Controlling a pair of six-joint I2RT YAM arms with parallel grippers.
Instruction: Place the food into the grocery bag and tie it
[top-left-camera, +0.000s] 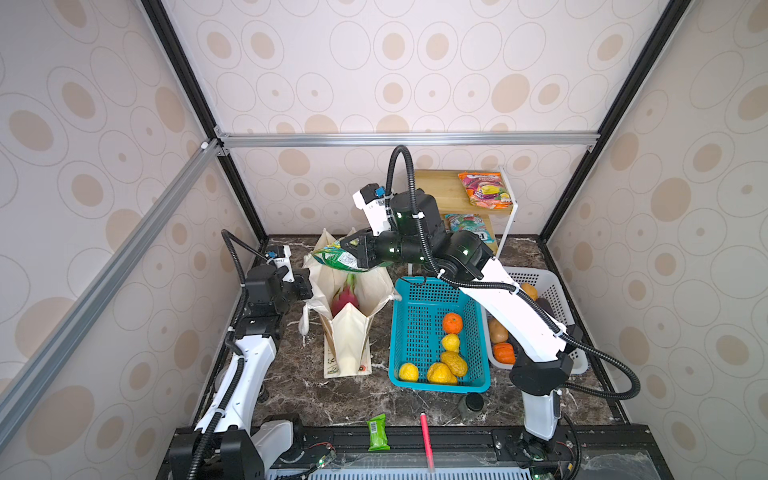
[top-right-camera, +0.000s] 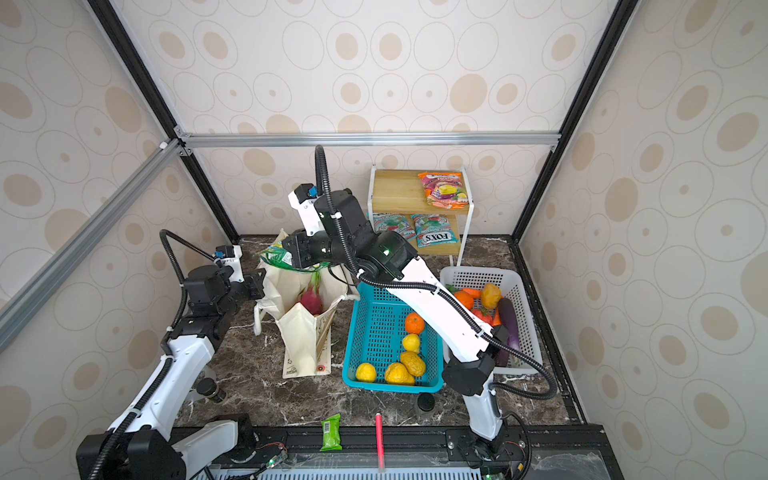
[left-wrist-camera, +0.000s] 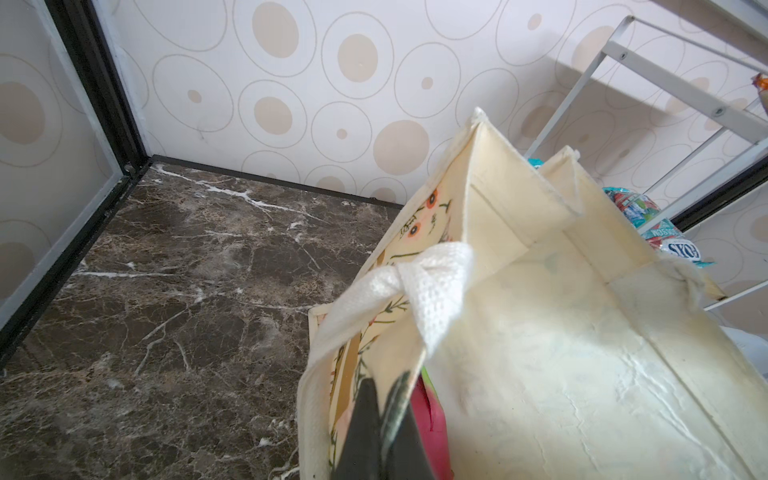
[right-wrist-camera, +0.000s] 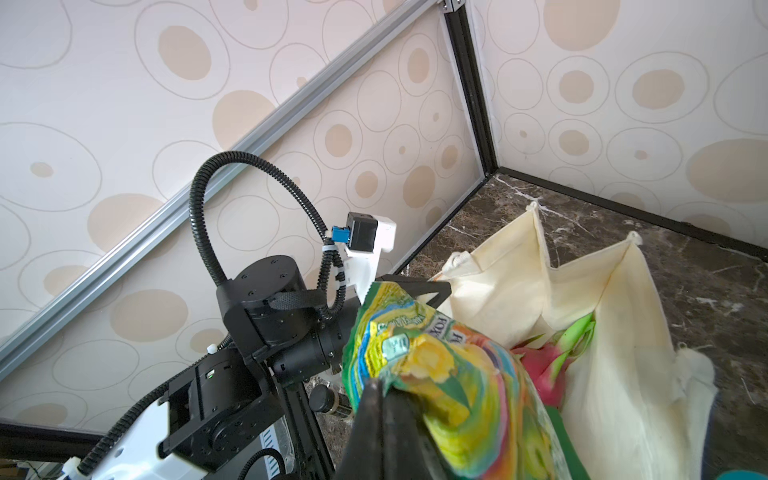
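This is a robot test cell in a lab, dressed up as a small grocery corner. Aluminium frame bars and black posts hold thin panels of circle-patterned wallpaper around a dark marble-look desk. Two white-and-black arms, cabled in ribbed hose, rise from a black rail at the desk's front edge. Behind the right end effector stands a small wooden shelf rack with snack packets. Nearer the arm bases than that end effector, a blue basket and a white basket hold toy fruit.
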